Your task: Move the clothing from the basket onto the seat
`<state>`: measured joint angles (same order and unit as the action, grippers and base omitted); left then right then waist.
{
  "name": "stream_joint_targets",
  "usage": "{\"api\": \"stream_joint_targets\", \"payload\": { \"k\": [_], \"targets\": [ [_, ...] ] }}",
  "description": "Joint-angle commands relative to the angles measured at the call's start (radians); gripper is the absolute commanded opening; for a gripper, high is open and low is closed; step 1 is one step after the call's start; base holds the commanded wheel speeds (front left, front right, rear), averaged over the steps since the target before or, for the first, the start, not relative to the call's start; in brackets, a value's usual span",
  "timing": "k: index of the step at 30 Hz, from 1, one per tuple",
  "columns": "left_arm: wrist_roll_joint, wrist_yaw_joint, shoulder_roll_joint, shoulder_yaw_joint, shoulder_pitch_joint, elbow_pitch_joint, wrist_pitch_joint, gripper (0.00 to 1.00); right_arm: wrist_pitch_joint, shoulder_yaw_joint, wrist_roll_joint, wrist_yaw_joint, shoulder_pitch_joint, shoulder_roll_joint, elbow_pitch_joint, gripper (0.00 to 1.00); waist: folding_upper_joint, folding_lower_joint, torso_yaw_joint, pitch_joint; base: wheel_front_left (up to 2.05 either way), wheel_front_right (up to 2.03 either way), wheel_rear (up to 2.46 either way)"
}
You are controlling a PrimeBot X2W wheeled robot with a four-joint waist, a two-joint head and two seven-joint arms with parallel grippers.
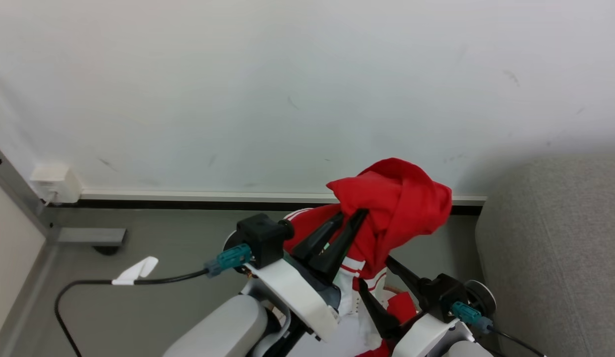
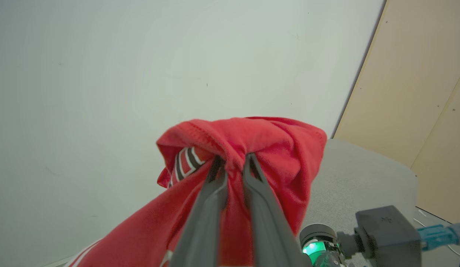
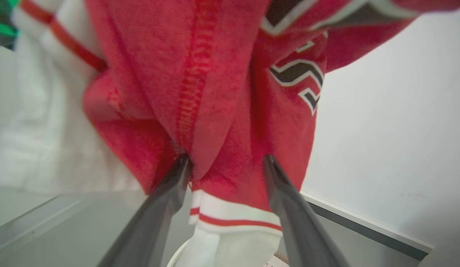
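A bright red jersey with white trim hangs bunched in the air, with my left gripper shut on its top fold. The left wrist view shows those fingertips pinching the red cloth, beside a patch of black-and-white lettering. My right gripper is lower and open. Its fingers stand on either side of the hanging red fabric, just above the white-and-red hem. The light grey seat rises at the right. The basket is hidden below my arms and the cloth.
A pale wall with a dark baseboard is close ahead. At the left are a white wall box, a grey metal frame and a black cable with a white tag on the grey floor.
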<state>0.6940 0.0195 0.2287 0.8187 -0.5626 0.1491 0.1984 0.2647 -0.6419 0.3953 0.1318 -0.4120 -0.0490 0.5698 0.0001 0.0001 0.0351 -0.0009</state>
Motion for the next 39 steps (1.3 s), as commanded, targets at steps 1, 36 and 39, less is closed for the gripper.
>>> {"api": "stream_joint_targets", "payload": {
  "k": [1,36,39],
  "targets": [
    [-0.004,0.006,-0.005,0.002,0.010,-0.005,-0.003,0.00,0.000,-0.005,0.015,-0.002,-0.018,-0.003,0.016,1.00,-0.0001,-0.0001,0.024,-0.003,0.00,0.00,0.00],
    [0.063,0.017,-0.014,0.022,0.056,0.069,0.003,0.58,0.000,0.140,0.037,-0.002,0.114,-0.003,-0.138,0.00,-0.0001,-0.0001,0.027,-0.009,0.00,0.00,0.00],
    [0.065,0.020,-0.012,0.022,0.058,0.064,0.008,1.00,0.000,0.165,0.035,-0.002,0.133,-0.002,-0.176,0.00,-0.0001,-0.0001,0.000,-0.004,0.00,0.00,0.00]
  ]
}}
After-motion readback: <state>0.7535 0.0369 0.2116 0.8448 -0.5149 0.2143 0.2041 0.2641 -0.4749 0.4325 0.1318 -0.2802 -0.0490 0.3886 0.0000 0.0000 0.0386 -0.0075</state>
